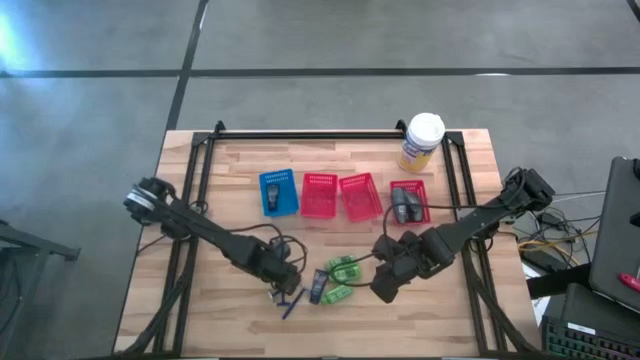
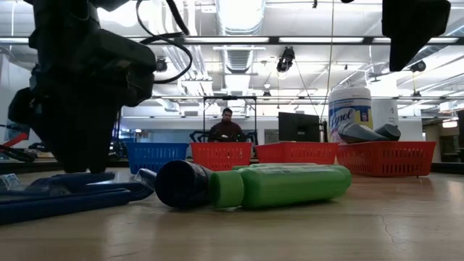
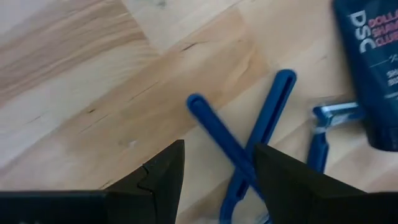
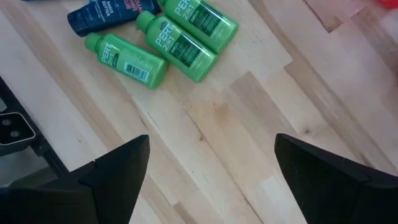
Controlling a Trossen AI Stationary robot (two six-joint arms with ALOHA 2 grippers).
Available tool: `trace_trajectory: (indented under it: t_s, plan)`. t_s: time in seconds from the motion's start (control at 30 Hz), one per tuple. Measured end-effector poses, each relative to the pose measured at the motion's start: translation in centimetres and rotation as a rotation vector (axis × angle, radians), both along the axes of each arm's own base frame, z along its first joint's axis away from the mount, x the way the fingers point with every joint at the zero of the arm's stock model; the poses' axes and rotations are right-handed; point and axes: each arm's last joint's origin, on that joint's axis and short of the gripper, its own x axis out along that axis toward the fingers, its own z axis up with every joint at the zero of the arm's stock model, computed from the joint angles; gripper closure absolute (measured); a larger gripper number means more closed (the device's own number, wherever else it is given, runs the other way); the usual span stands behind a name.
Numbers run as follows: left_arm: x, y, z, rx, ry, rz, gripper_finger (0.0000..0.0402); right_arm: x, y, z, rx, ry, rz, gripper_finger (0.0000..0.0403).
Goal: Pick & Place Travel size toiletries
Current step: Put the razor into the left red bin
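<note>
Three bright green bottles [image 4: 180, 37] lying on their sides close together on the table [image 1: 230, 320], caps toward a dark blue tube [image 4: 106, 15] lying just beside them. Thin blue razor sticks [image 3: 249, 146] lying flat and crossed over one another, near the dark blue tube. Two dark grey tubes [image 1: 405, 205] resting in the rightmost red basket [image 1: 420, 190], well apart from the rest.

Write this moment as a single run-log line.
left gripper: open, over crossed blue razors | right gripper: open, empty, near green bottles | grey tubes: in red basket
</note>
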Motion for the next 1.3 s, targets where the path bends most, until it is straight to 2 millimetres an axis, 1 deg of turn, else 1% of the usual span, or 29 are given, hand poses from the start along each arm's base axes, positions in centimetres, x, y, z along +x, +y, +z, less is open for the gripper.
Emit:
trace_trajectory:
  t_s: [0.13, 0.23, 0.43, 0.57, 0.67, 0.8, 0.9, 1.03, 1.1, 1.23, 1.3]
  plan:
    - [0.3, -0.2, -0.2, -0.012, -0.021, 0.001, 0.0210, -0.2, -0.1, -0.1, -0.014, 0.023, 0.002, 0.0054]
    - [0.4, -0.3, -0.6, -0.011, -0.013, 0.000, 0.0222, -0.4, -0.2, -0.1, -0.027, 0.045, 0.001, 0.0054]
    - [0.4, -0.3, -1.0, -0.003, 0.002, -0.003, 0.0269, -0.4, -0.2, -0.1, -0.030, 0.043, 0.009, 0.0069]
    - [0.5, -0.3, -1.0, 0.011, -0.010, -0.054, 0.0302, -0.2, 0.0, -0.2, -0.024, 0.019, 0.046, 0.0078]
    - [0.5, -0.3, -0.9, 0.019, -0.015, -0.078, 0.0330, 0.5, 0.9, -0.8, -0.027, -0.059, 0.177, 0.0084]
    - [0.5, -0.2, -0.9, 0.037, -0.022, -0.101, 0.0360, 1.8, 2.6, -2.7, -0.097, -0.148, 0.457, 0.0094]
    - [0.5, -0.2, -0.8, 0.044, -0.028, -0.109, 0.0367, 2.7, 3.5, -4.3, -0.126, -0.143, 0.619, 0.0103]
    - [0.5, -0.1, -0.5, 0.044, -0.037, -0.114, 0.0360, 3.8, 4.0, -5.9, -0.105, -0.093, 0.684, 0.0112]
    - [0.4, 0.0, -0.2, 0.043, -0.046, -0.117, 0.0359, 4.2, 4.2, -6.7, -0.122, -0.078, 0.733, 0.0116]
    - [0.1, 0.2, 0.6, 0.056, -0.062, -0.132, 0.0362, 5.4, 5.0, -8.4, -0.164, -0.117, 0.861, 0.0125]
    - [-0.2, 0.4, 0.9, 0.061, -0.057, -0.140, 0.0363, 6.1, 5.3, -9.1, -0.196, -0.130, 0.896, 0.0130]
